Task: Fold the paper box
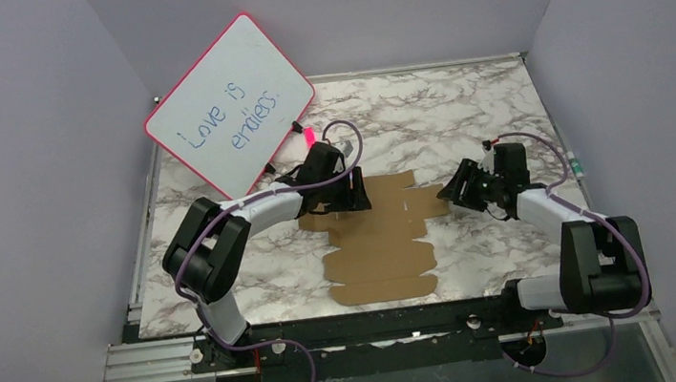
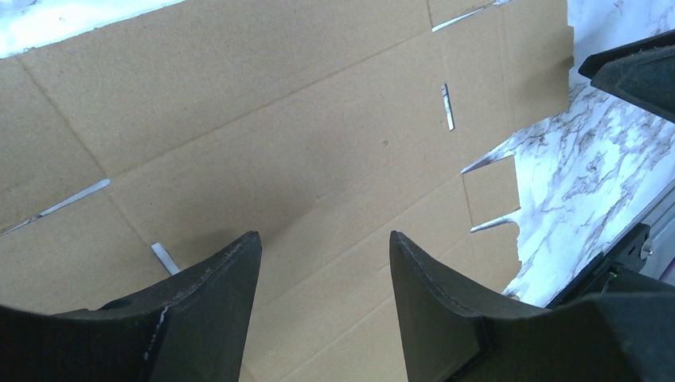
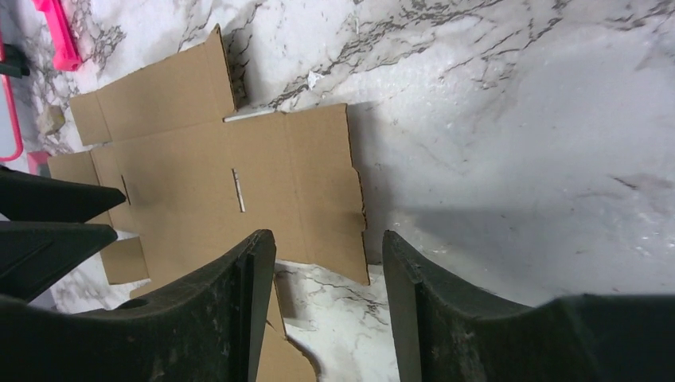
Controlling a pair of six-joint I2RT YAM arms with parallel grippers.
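Observation:
The paper box (image 1: 381, 244) lies flat and unfolded on the marble table, a brown die-cut sheet with flaps and slits. My left gripper (image 1: 357, 196) hovers over its far left part. In the left wrist view the left gripper (image 2: 325, 239) is open, with only the cardboard (image 2: 278, 119) beneath the gap. My right gripper (image 1: 447, 192) is at the sheet's right side flap. It is open too (image 3: 329, 239), its fingers straddling the corner of that flap (image 3: 318, 183), with nothing clamped.
A pink-framed whiteboard (image 1: 230, 102) with blue writing leans at the back left, and a pink marker (image 1: 309, 137) lies beside it. Grey walls enclose the table on three sides. The left gripper's fingers (image 3: 48, 223) show at the left of the right wrist view.

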